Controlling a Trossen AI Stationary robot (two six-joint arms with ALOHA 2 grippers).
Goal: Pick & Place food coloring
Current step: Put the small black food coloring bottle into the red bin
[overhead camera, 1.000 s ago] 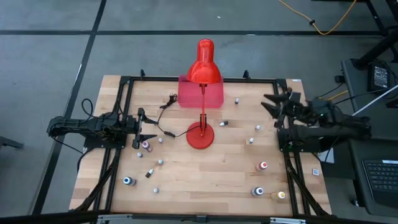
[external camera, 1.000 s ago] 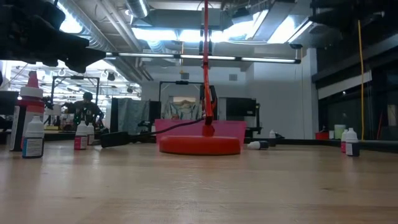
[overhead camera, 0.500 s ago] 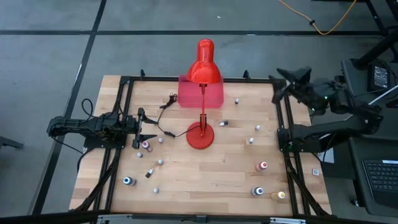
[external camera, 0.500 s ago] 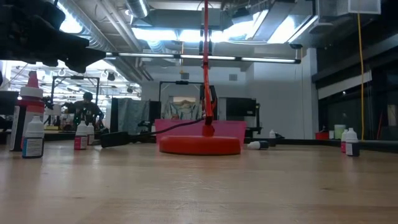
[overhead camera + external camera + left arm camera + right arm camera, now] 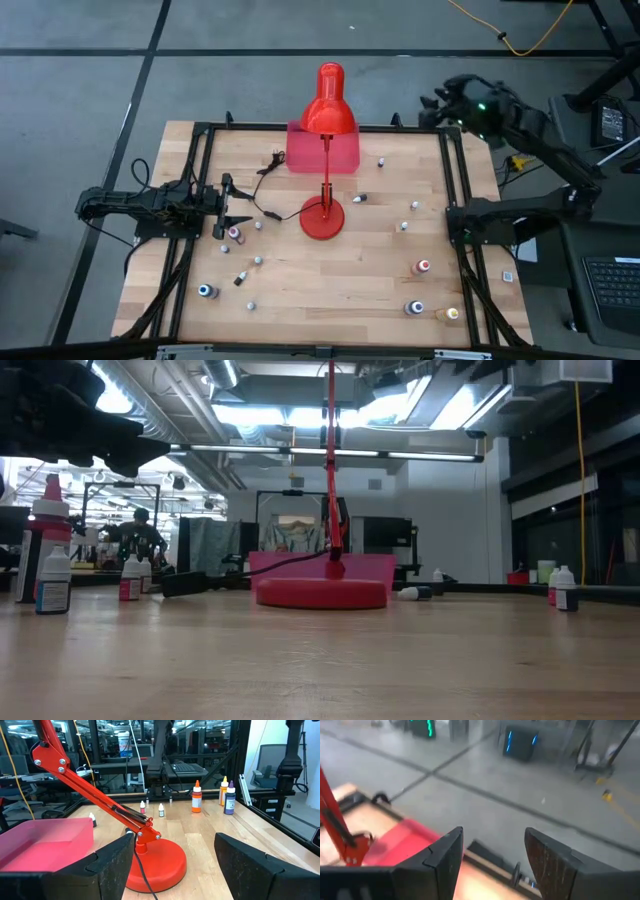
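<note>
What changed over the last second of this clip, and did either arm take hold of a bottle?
The right gripper swung up from over the table's right edge toward the far right corner, open and empty. Nothing was taken hold of or let go. The left gripper stayed open beside the bottles at the left; the food coloring bottles, the red lamp and the pink tray did not move.

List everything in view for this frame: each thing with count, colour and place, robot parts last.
food coloring bottles: about a dozen, pale caps, bodies red, blue, orange and dark, scattered over the table, some lying down
desk lamp: one, red, table centre, head over the tray
tray: one, pink translucent, far middle edge
lamp cable: one, black, left of the lamp
table: one, light wood, black frame
left gripper: fingers open, empty, held above the table at the left edge
right gripper: fingers open, empty, raised at the far right corner
</note>
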